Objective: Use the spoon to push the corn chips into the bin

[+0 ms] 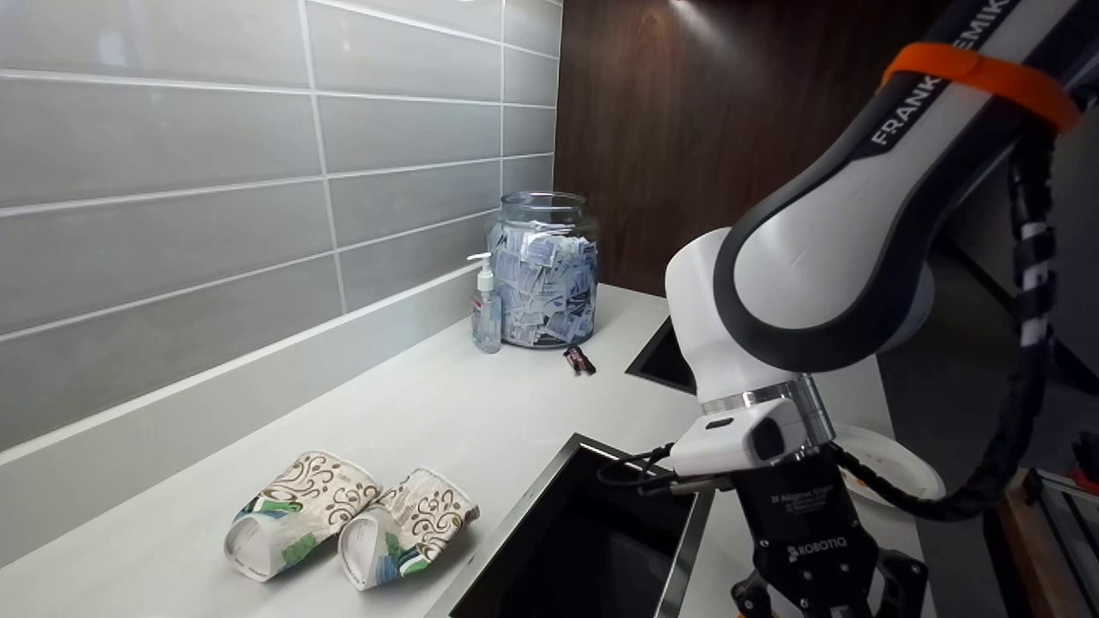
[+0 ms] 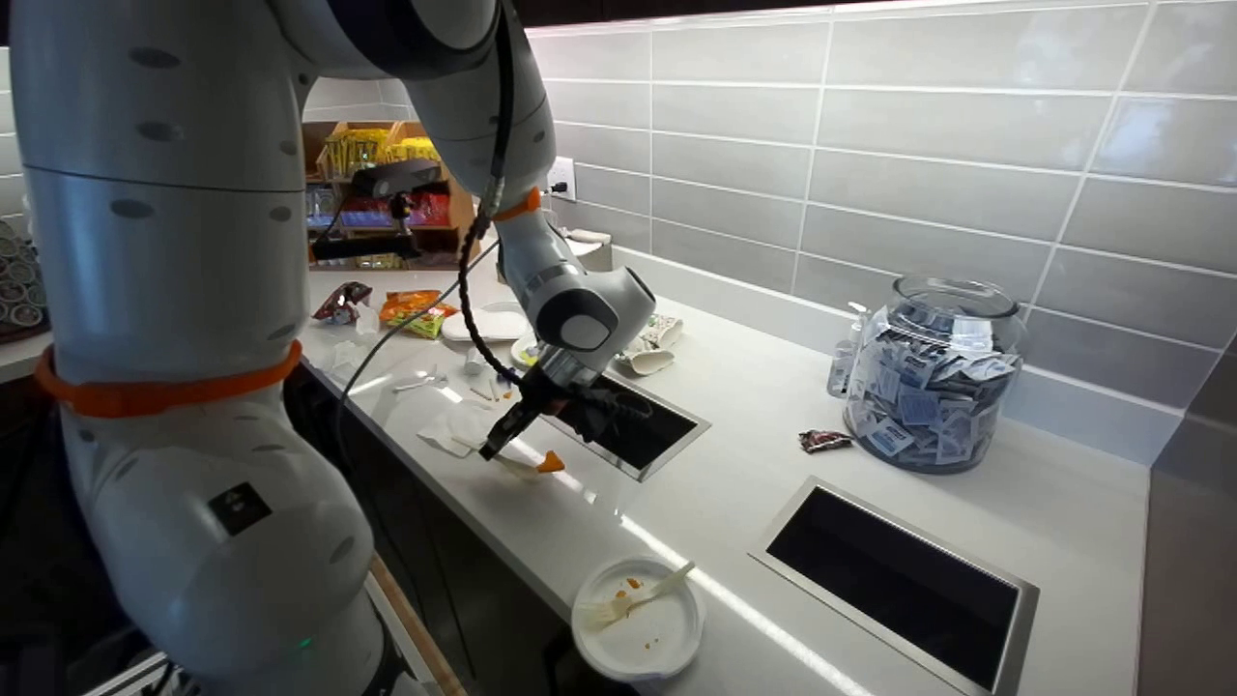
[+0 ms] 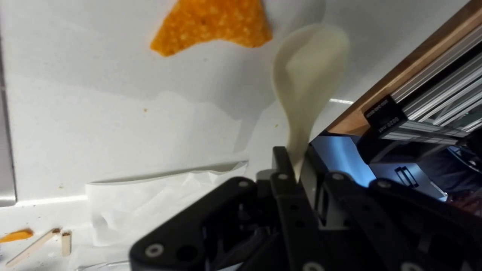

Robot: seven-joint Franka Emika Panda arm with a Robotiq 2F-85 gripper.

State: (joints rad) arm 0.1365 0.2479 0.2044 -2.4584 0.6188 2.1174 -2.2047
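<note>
Spoon [image 3: 311,62] and grip are clearest in the wrist view: the tool [image 3: 297,162] pinches the slim handle between its fingertips, the pale bowl reaching out beyond them. There an orange corn chip [image 3: 216,24] lies on the surface [image 3: 75,139], just beside the bowl, and part of a second chip [image 3: 17,236] sits near two short sticks [image 3: 66,244]. In an exterior view, the nearer chip lies outside the bin [image 2: 657,433], close to its rim; that view also shows a pale fork [image 2: 612,612] on a white plate [image 2: 630,659]. In an exterior view, two patterned paper cups [image 1: 313,506] lie in full sight beside the bin.
</note>
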